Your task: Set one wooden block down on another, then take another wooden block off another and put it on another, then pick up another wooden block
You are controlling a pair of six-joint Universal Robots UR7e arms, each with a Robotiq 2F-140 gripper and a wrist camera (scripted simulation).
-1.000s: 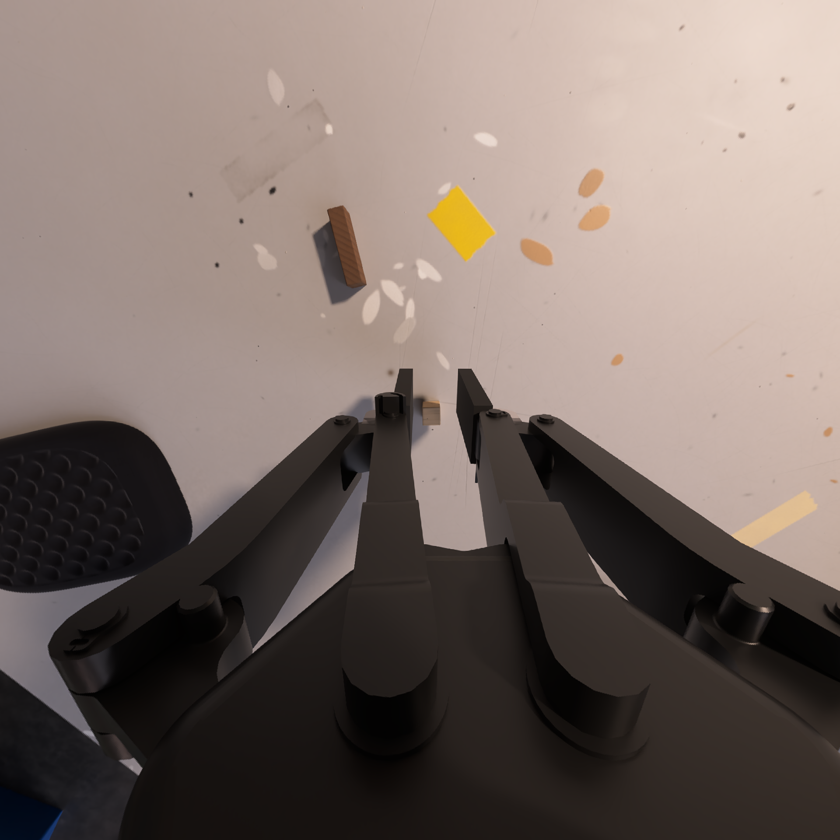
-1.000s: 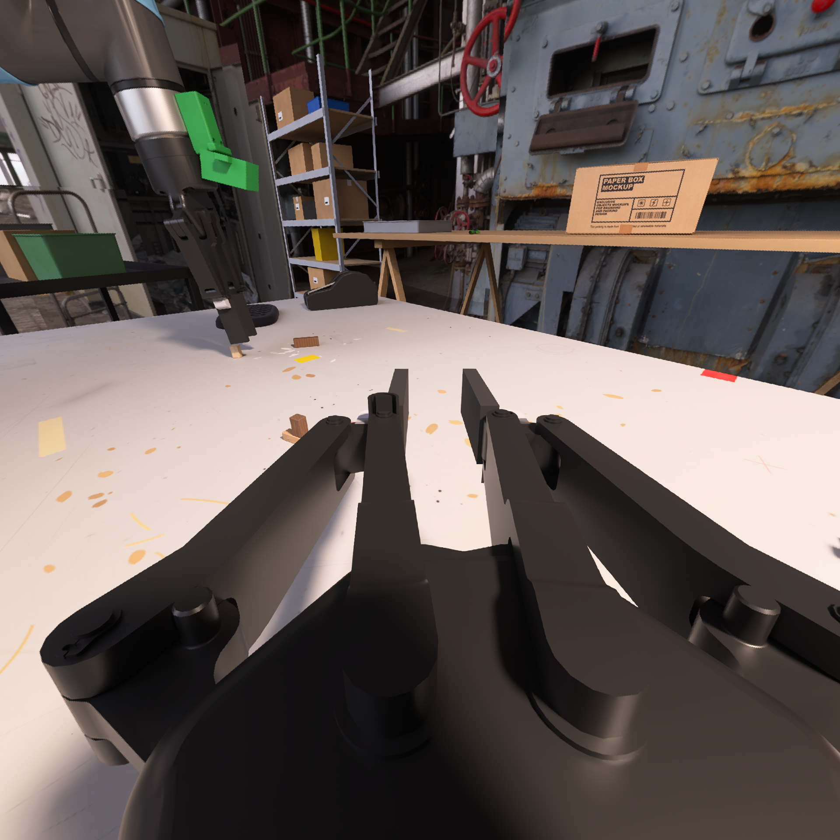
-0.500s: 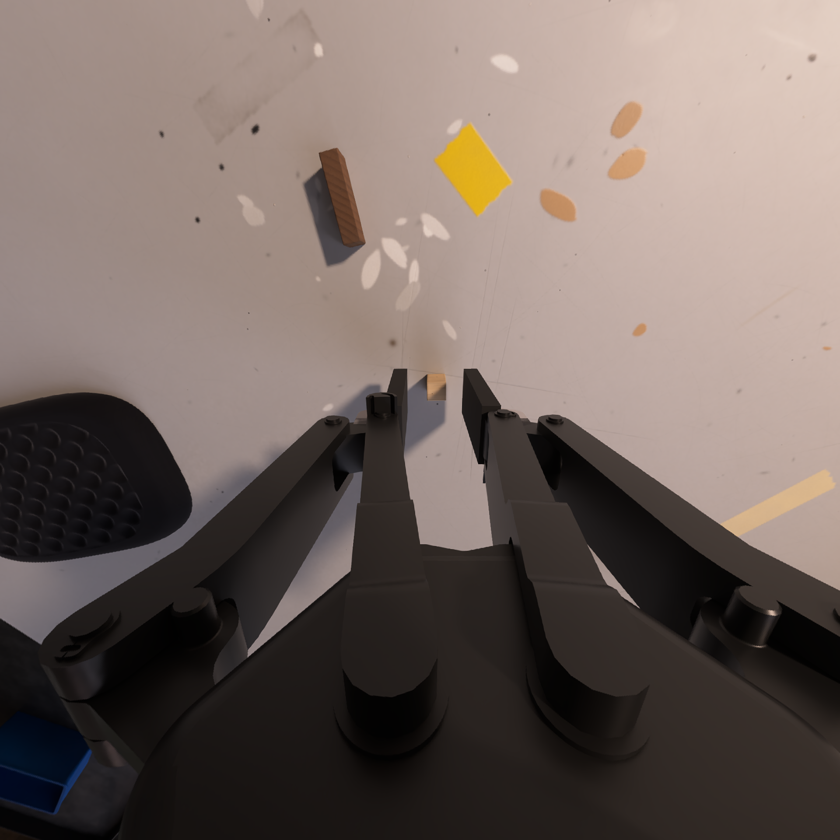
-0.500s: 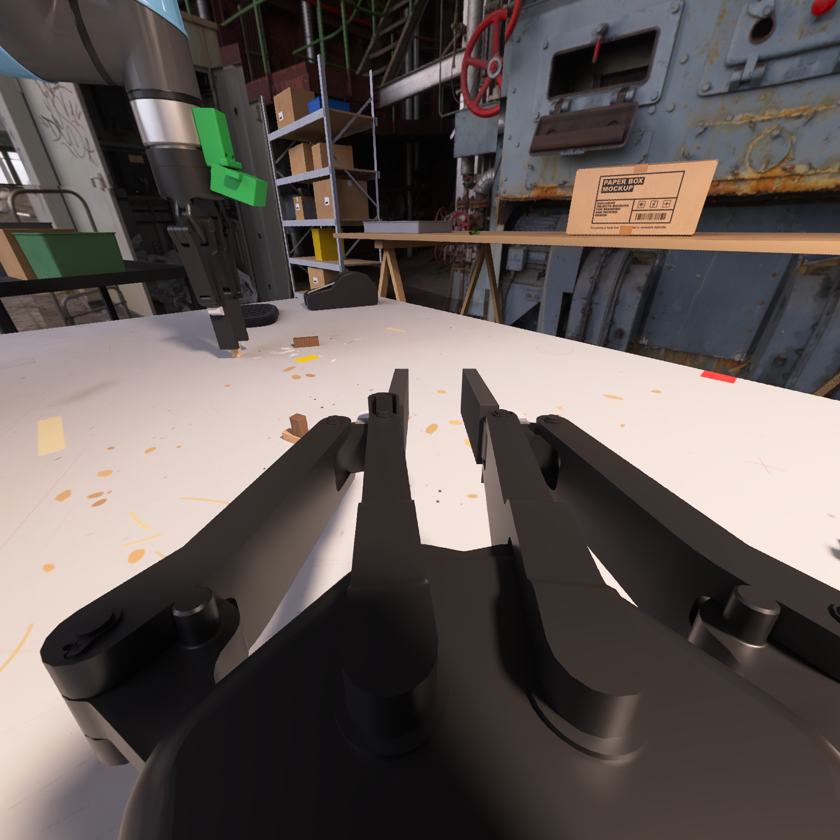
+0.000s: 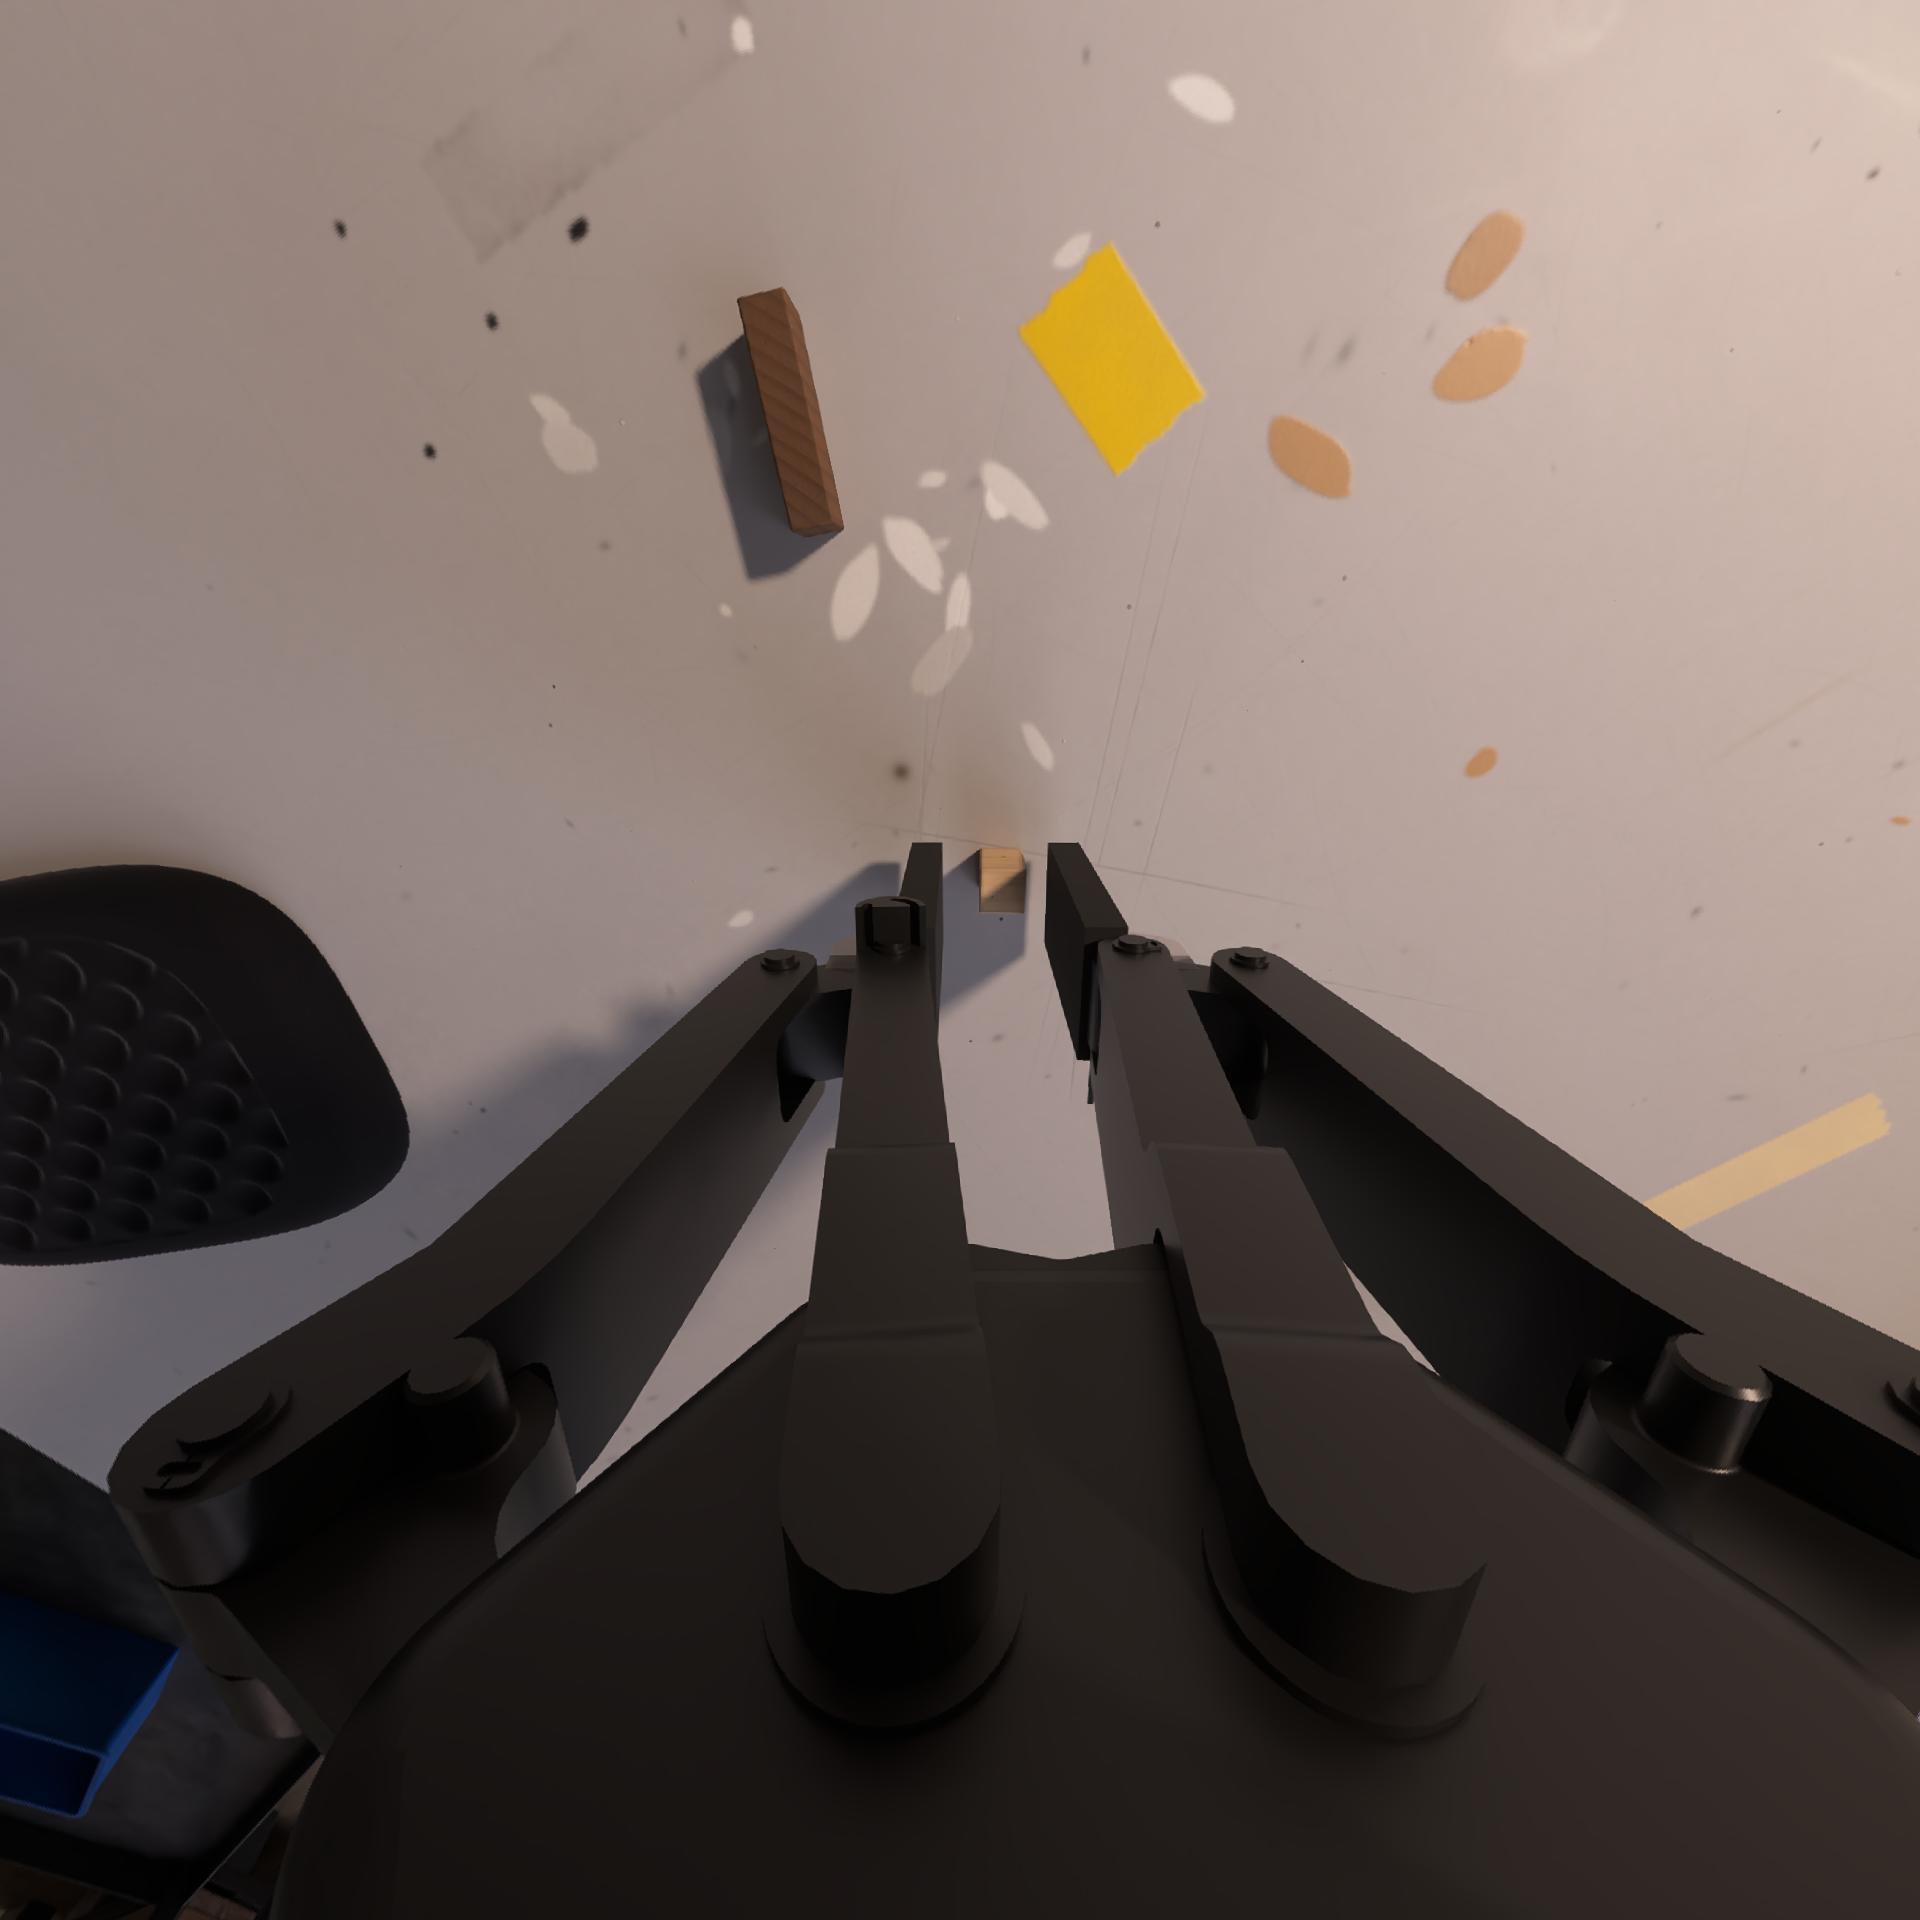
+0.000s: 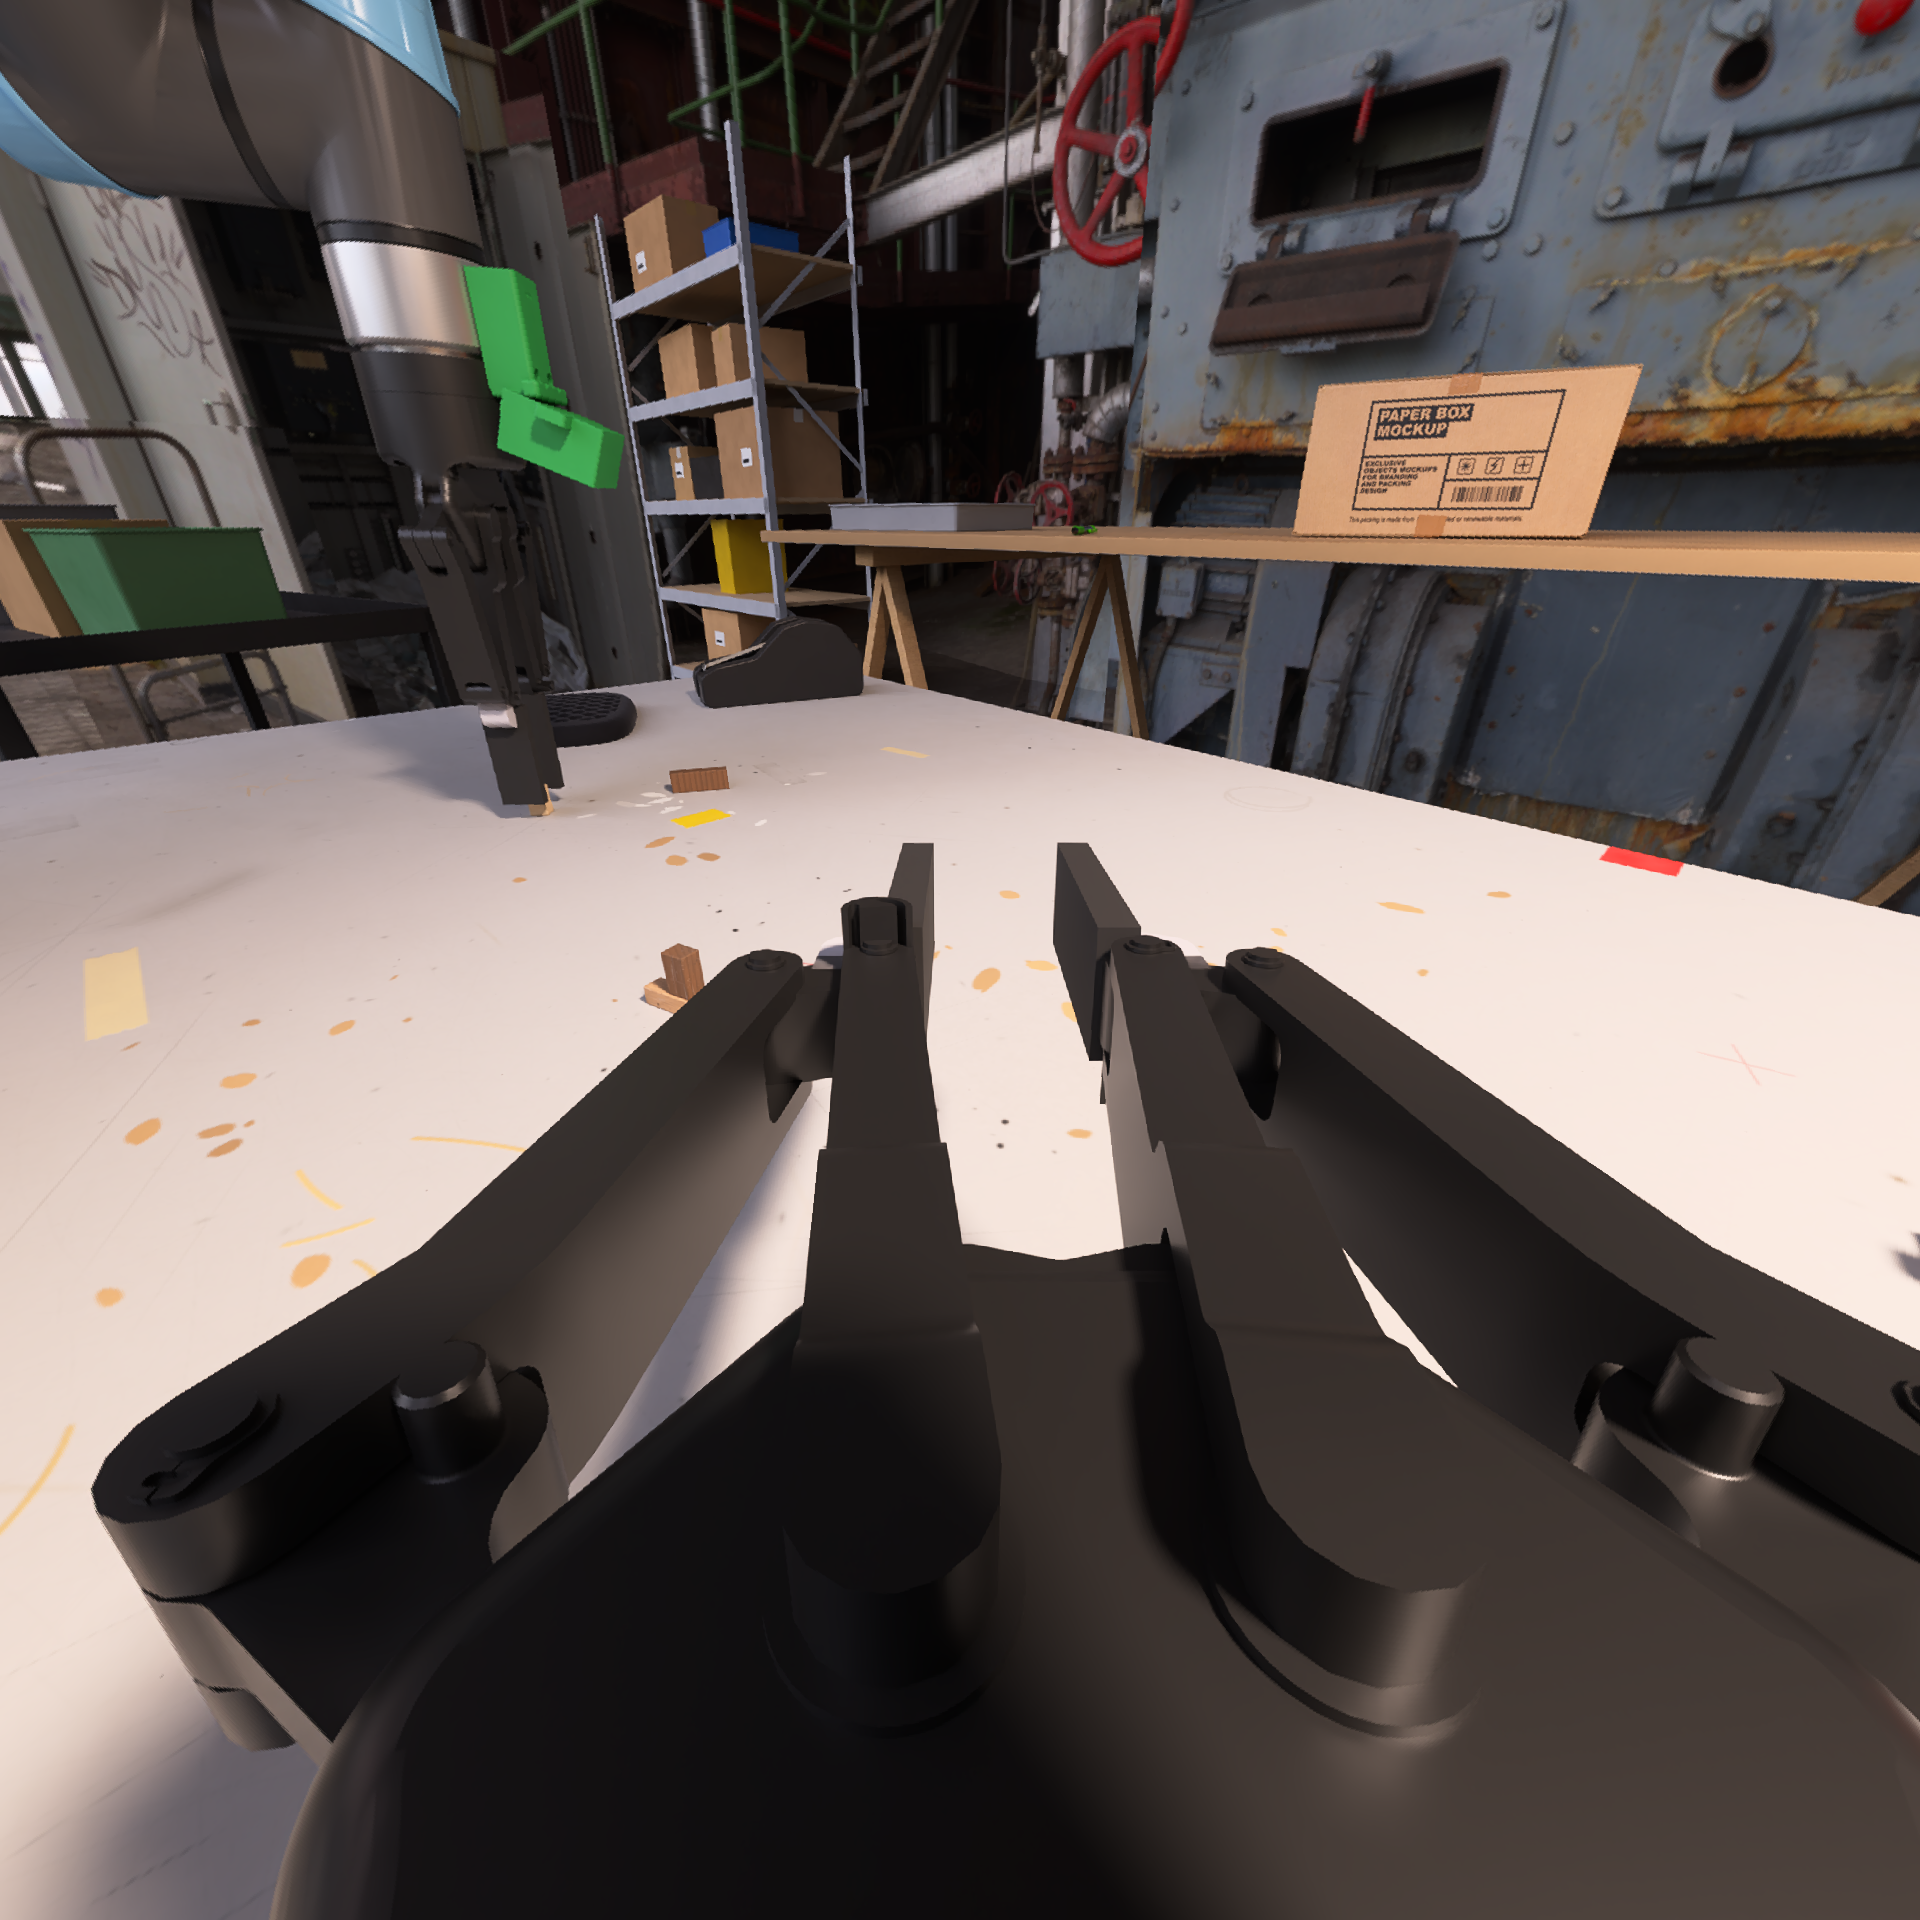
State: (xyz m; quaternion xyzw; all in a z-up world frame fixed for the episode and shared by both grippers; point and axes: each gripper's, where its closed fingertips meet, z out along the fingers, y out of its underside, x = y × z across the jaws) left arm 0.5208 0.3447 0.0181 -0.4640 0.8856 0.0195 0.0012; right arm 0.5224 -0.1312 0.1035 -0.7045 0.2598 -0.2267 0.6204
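My left gripper [image 5: 995, 868] points down at the white table, jaws a little apart. A small light wooden block [image 5: 1003, 878] stands between its fingertips, with a thin gap on each side. The right wrist view shows that gripper [image 6: 525, 774] low over the table with the light block [image 6: 540, 808] at its tips. A dark brown block [image 5: 790, 410] lies flat further ahead; it also shows in the right wrist view [image 6: 698, 779]. My right gripper [image 6: 992, 862] is open and empty above the table. Left of it, a small brown block [image 6: 683, 968] stands on a light block [image 6: 658, 997].
A black dimpled pad [image 5: 156, 1070] lies left of my left gripper. A yellow patch [image 5: 1112, 369] and paint spots mark the table [image 6: 1351, 987]. A black wedge-shaped object [image 6: 779, 660] sits at the table's far edge. A blue box [image 5: 62, 1714] is at the lower left.
My left gripper has come down closer to the table, and the light block now sits centred between its fingertips instead of beside the left finger. My right gripper has not moved.
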